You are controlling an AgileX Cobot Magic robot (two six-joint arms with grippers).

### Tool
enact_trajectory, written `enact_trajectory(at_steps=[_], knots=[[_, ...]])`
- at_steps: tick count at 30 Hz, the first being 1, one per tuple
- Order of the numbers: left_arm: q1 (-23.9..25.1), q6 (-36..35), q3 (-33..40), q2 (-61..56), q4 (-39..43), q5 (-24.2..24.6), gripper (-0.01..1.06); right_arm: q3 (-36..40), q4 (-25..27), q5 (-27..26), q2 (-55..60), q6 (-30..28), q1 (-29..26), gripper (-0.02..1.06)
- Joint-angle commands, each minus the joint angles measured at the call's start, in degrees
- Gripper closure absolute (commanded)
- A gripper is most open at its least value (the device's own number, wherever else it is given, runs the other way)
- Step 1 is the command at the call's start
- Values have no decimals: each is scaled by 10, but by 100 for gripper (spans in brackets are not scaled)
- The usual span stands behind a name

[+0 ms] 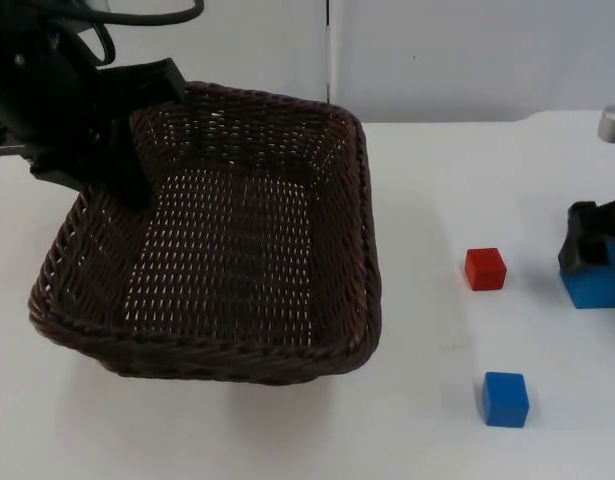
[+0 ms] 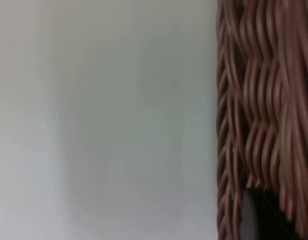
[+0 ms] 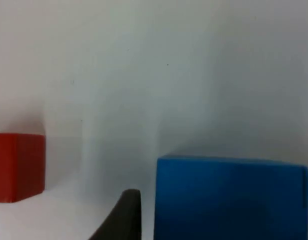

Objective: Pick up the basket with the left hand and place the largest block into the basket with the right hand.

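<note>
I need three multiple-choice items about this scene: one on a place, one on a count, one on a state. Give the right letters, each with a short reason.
1. Where does the red block lie?
A. inside the basket
B. on the table, right of the basket
C. on top of a blue block

2. How many blue blocks are seen in the top view?
A. one
B. two
C. three

3. What does the basket hold?
A. nothing
B. the red block
C. a blue block

Answers:
1 B: it sits on the white table, apart from the wicker rim.
2 B: a small blue block and a large blue block at the right gripper.
3 A: bare weave inside; the left gripper is at its rim.
</note>
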Motion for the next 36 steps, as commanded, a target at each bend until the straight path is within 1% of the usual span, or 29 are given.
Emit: enact_trajectory(at_steps=[1, 4, 9, 10, 17, 20, 21, 22, 25, 26, 27, 31, 36], knots=[[-3, -3, 0, -3, -6, -6, 105, -3, -1, -12, 2, -1, 4, -1], [-3, -3, 0, -3, -6, -6, 105, -3, -2, -14, 7, -1, 4, 1], [-3, -3, 0, -3, -6, -7, 105, -3, -2, -15, 16, -1, 4, 11], [-3, -3, 0, -3, -6, -7, 105, -3, -2, -15, 16, -1, 4, 11], [-3, -3, 0, -3, -6, -7, 105, -3, -1, -17, 14, -1, 4, 20], [-3, -3, 0, -3, -6, -7, 105, -3, -1, -18, 14, 3, 4, 33], [-3, -3, 0, -3, -6, -7, 105, -3, -1, -18, 14, 3, 4, 40], [-3, -3, 0, -3, -6, -7, 105, -3, -1, -18, 14, 3, 4, 40], [-3, -3, 0, -3, -4, -7, 105, -3, -1, -20, 14, 3, 4, 61], [-3, -3, 0, -3, -3, -7, 105, -3, -1, -20, 14, 3, 4, 70], [-3, -3, 0, -3, -3, -7, 105, -3, -1, -20, 14, 3, 4, 70], [-3, -3, 0, -3, -2, -7, 105, -3, -1, -12, 5, 16, 4, 105], [-3, -3, 0, -3, 1, -7, 105, -3, -2, 12, -33, 19, 4, 105]])
